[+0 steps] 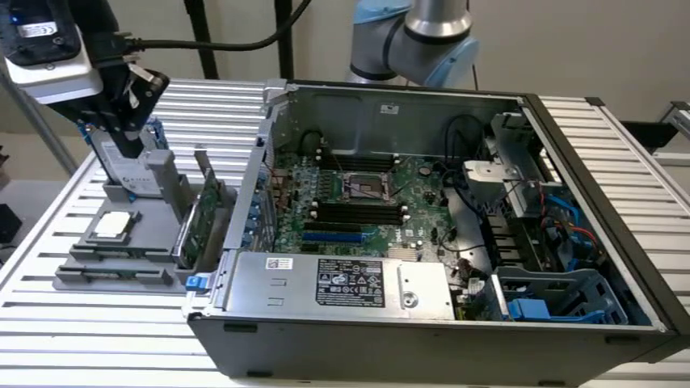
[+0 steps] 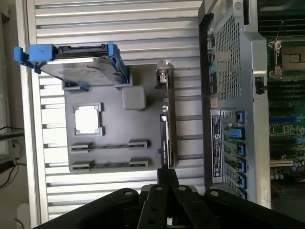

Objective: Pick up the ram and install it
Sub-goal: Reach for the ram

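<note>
a slatted metal worktop (image 1: 97,339) carries a grey parts tray (image 1: 151,242) and, further to the exterior view's right, an open computer case (image 1: 431,339). the arm's pincer (image 1: 128,139) hangs above the tray. it is clenched, but i cannot tell how near it is to the upright hard drive (image 1: 138,174) in its blue bracket.

the ram (image 2: 110,165), a thin green stick, sits on edge in a holder on the tray, below the pincer and apart from it. a processor chip (image 1: 113,226) lies flat on the tray beneath the pincer too. a large expansion card (image 1: 205,214) stands on the pincer's case side. beyond the card, inside the case, lies the motherboard (image 1: 421,182).

as i judge it, the danger here is crowding. a descent slightly off line could knock the hard drive or the standing card. a skewed grip on so thin a stick could lever it against its holder or let it slip.
</note>
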### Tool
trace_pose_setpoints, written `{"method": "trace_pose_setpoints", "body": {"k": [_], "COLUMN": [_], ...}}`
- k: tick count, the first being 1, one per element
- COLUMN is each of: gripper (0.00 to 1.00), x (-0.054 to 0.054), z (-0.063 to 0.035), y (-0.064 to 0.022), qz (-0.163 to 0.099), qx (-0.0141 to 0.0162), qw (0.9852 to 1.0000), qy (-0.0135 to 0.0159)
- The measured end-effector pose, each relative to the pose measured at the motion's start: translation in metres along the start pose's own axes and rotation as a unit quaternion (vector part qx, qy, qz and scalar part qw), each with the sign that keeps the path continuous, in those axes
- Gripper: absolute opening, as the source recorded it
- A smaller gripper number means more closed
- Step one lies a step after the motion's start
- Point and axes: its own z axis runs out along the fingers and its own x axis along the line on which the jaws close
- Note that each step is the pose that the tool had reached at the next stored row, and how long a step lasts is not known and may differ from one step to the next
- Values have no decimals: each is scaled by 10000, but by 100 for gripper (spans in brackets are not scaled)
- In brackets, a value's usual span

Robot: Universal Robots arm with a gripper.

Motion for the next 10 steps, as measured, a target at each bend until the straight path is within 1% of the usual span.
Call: {"method": "trace_pose_setpoints", "body": {"k": [10], "gripper": [0], "x": [450], "z": [90], "y": [-99], "qz": [0], "qx": [0], "qw": [10000], "qy": [0]}}
